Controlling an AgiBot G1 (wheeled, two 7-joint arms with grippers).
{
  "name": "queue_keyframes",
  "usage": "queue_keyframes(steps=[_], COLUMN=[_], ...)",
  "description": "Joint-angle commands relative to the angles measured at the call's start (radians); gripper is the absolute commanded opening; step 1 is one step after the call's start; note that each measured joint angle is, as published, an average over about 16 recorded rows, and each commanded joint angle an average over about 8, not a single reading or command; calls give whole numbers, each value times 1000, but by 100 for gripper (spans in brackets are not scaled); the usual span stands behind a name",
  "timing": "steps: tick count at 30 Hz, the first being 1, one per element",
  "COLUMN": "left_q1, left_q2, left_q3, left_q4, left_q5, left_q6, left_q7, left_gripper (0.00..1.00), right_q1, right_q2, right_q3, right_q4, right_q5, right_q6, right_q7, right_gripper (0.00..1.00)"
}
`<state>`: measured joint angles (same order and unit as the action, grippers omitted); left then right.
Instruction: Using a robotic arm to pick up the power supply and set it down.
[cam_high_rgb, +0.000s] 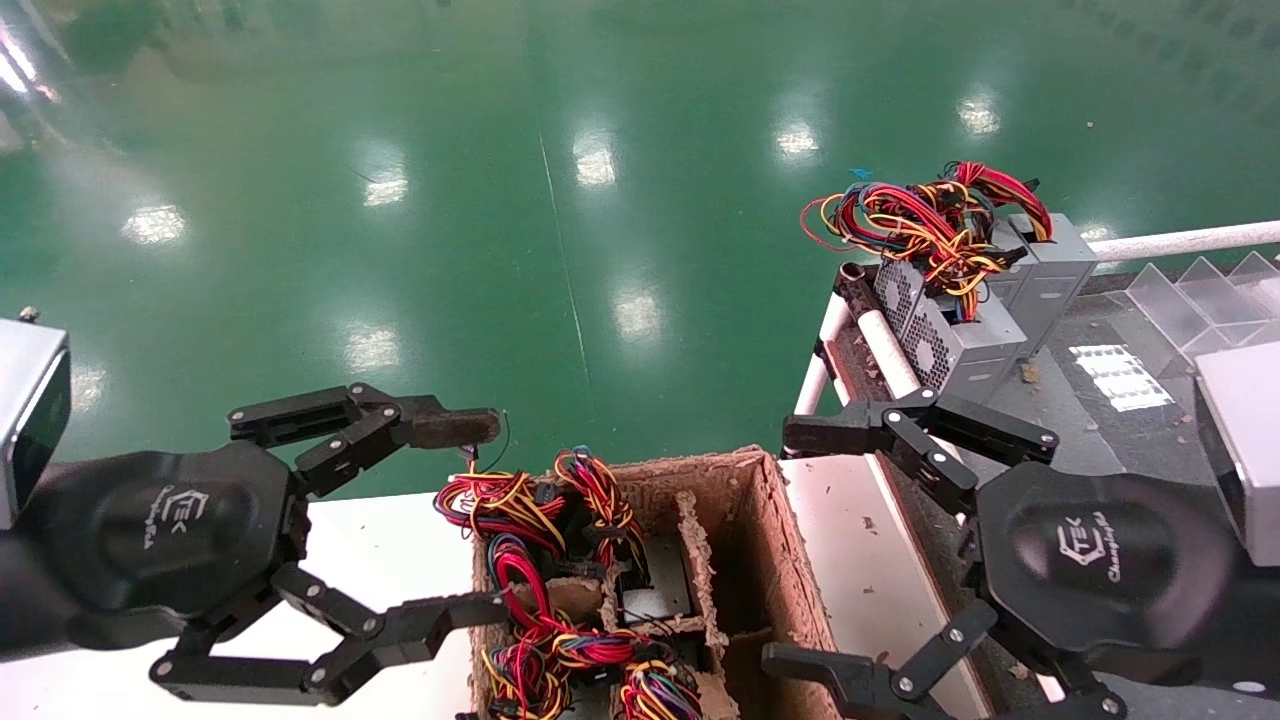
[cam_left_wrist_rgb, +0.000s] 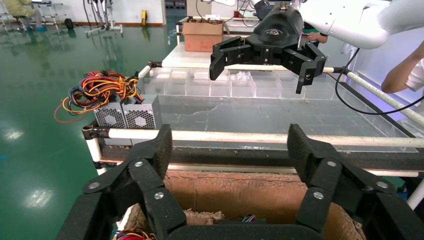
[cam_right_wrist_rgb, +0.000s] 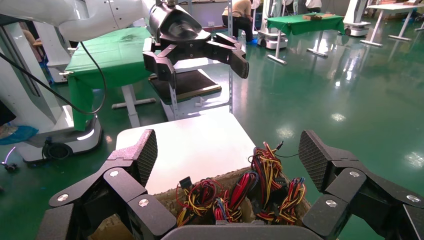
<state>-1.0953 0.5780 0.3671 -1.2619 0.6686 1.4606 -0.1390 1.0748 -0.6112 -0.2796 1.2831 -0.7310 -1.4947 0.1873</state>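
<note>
The left claw hangs spread wide at lower left of the head view, beside the box; the right claw, also spread, flanks it. Supplies sit inside at bottom centre. Approach step: next calls for descending onto 1 supply.

In the head view the power supplies inside the cardboard box are almost wholly buried under their red, yellow and black wire bundles, so their count cannot be told, and the box's near end runs off the bottom edge. The left gripper has its forearm cut by the left edge, while the right gripper loses its lower finger and wrist to the bottom and right edges. On the rack, the two standing power supplies have their tops hidden by tangled wires
</note>
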Motion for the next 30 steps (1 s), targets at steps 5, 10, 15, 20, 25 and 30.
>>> queue_keyframes(steps=[5,10,15,20,25,30], left_q1=[0,0,0,0,0,0], left_q2=[0,0,0,0,0,0], left_q3=[0,0,0,0,0,0], left_q4=[0,0,0,0,0,0], left_q5=[0,0,0,0,0,0], left_q6=[0,0,0,0,0,0], left_q7=[0,0,0,0,0,0], left_gripper=[0,0,0,0,0,0], right_q1=[0,-1,-4,-5,4,26], right_q2=[0,0,-4,-6,-21,-55], right_q3=[0,-2,-11,-33,-86,-154], right_q4=[0,-1,-3,0,13,25], right_q5=[0,-4,-27,-77,-174,-288], right_q6=[0,2,18,45,72,89], right_q7=[0,0,3,18,61,114], right_gripper=[100,100,100,100,100,58])
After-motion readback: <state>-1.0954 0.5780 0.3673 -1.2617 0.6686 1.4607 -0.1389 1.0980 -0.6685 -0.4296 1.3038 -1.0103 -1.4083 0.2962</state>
